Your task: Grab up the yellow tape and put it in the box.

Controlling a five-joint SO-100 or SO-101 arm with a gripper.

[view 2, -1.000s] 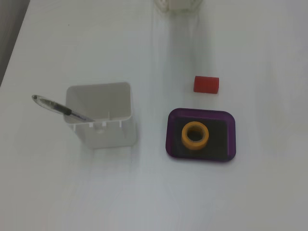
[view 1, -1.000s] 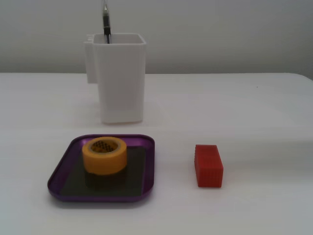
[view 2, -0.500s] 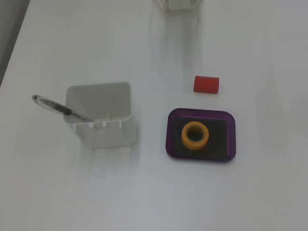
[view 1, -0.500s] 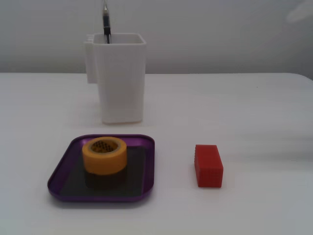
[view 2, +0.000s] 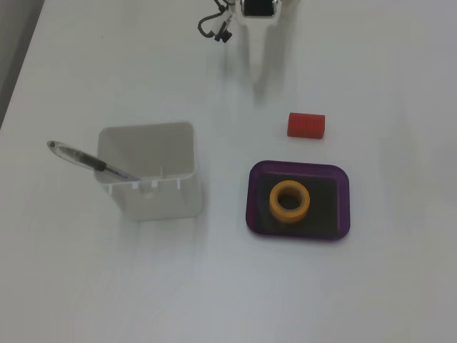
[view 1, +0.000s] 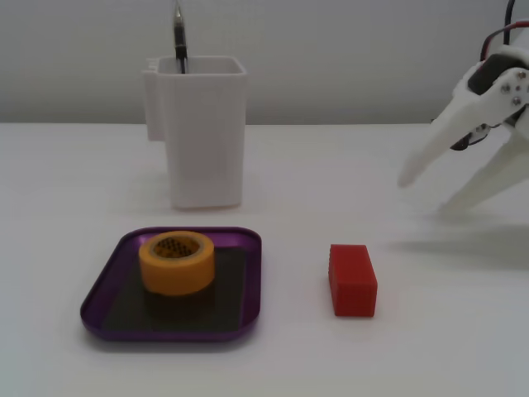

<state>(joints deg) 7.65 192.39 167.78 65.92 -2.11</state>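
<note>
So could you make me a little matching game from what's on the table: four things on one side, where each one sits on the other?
Things:
1. yellow tape
2. pen
3. red block
4. gripper

Places:
A. standing in the white container
B. bare table, right of the purple tray in the lower fixed view
C. inside the purple tray
D. above the table, open and empty

Pairs: 1-C, 2-A, 3-B, 4-D
</note>
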